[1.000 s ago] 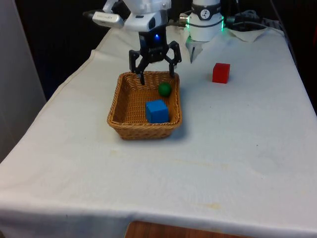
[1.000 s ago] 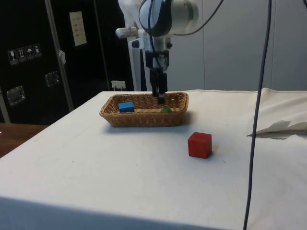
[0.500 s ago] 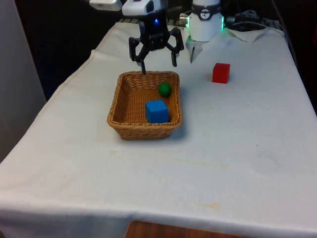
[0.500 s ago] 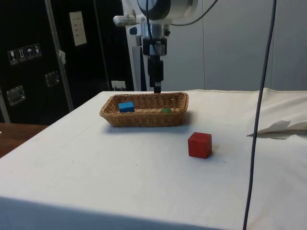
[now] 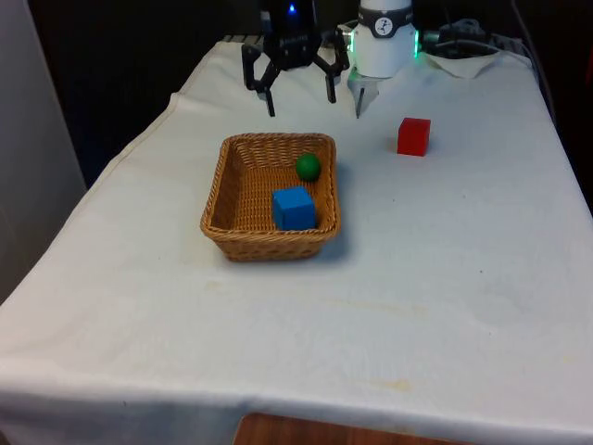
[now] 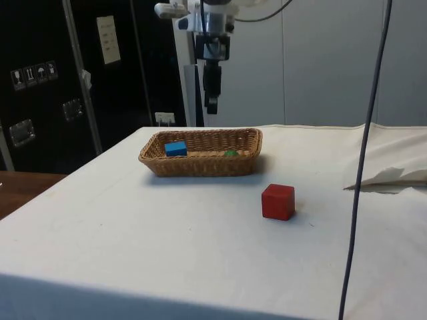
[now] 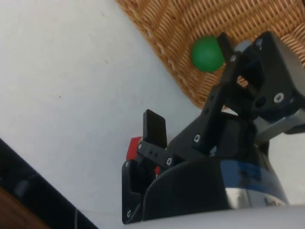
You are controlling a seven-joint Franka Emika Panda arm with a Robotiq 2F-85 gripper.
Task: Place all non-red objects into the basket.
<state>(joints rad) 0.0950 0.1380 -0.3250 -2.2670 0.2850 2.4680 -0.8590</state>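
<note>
Nearest to us in the front view, the white cloth (image 5: 389, 306) lies bare up to the table's near edge, smooth with a few faint creases. Next we meet the basket (image 5: 222, 199), a shallow rectangular tray of woven tan wicker with a braided rim, standing towards the table's middle. Inside it we see the blue cube (image 5: 294, 207), hard-edged and matte, against the near wall, and the green ball (image 5: 308, 167), small and round, near the far corner on the front view's right. The side view lets us see only the tops of these two above the wicker rim; the wrist view gives us the ball from above on the weave. Beyond, the red cube (image 5: 413, 135) sits alone on the cloth, well apart from the basket, towards the far edge on the front view's right; the side view shows its flat faces and sharp corners. The gripper (image 5: 298, 93) hangs high above the basket, its black fingers spread wide and holding nothing.
</note>
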